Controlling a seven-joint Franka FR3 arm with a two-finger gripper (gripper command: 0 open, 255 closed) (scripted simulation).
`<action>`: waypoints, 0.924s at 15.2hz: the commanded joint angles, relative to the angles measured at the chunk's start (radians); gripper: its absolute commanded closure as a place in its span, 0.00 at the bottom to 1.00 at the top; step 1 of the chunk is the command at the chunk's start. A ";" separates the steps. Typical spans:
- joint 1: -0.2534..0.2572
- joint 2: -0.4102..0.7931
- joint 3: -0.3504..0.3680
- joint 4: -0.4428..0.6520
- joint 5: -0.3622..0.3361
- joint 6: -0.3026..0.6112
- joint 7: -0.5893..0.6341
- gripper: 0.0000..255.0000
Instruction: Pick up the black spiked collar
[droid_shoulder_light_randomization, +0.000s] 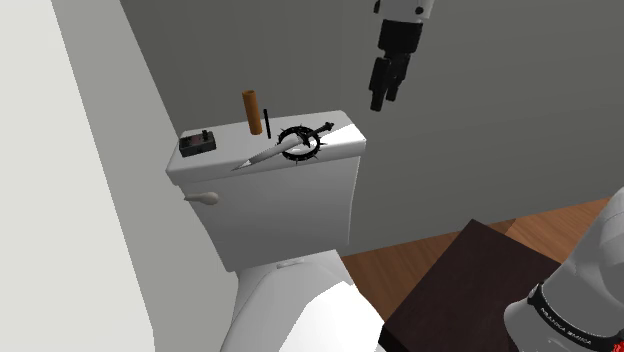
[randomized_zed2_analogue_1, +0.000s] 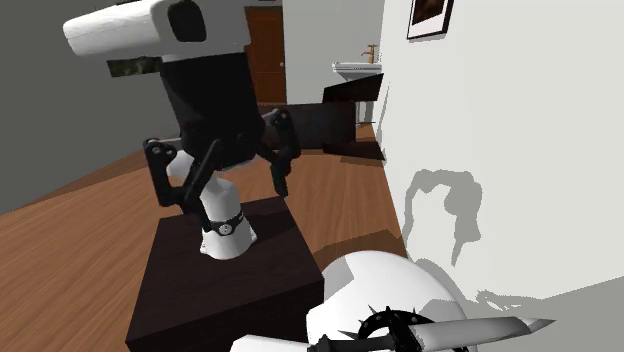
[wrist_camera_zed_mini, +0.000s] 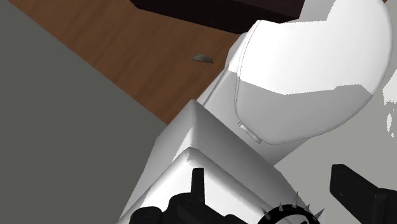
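The black spiked collar (droid_shoulder_light_randomization: 299, 142) lies flat on the white toilet tank lid (droid_shoulder_light_randomization: 220, 165), ringed around the middle of a knife with a silver blade (droid_shoulder_light_randomization: 260, 157) and a black handle (droid_shoulder_light_randomization: 322, 130). My gripper (droid_shoulder_light_randomization: 386, 98) hangs in the air above the tank's end, up and toward the shoulder view's right of the collar, well apart from it. In the second exterior view the gripper (randomized_zed2_analogue_1: 225, 190) faces the camera, fingers (randomized_zed2_analogue_1: 163, 180) spread open and holding nothing, with the collar (randomized_zed2_analogue_1: 395, 325) low in front. The wrist view catches the collar (wrist_camera_zed_mini: 294, 215) at the tank's front.
Also on the lid stand a brown cylinder (droid_shoulder_light_randomization: 251, 108), a thin black stick (droid_shoulder_light_randomization: 268, 123) and a dark boxy device (droid_shoulder_light_randomization: 198, 143). A grey wall (droid_shoulder_light_randomization: 480, 120) rises behind the tank. The toilet bowl (droid_shoulder_light_randomization: 290, 310) and the dark stand (droid_shoulder_light_randomization: 460, 290) lie below.
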 joint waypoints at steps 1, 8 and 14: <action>0.009 0.090 -0.010 0.076 0.029 -0.007 -0.029 0.00; 0.022 0.418 -0.022 0.400 0.135 -0.082 -0.117 0.00; 0.012 0.737 -0.001 0.790 0.217 -0.218 -0.150 0.00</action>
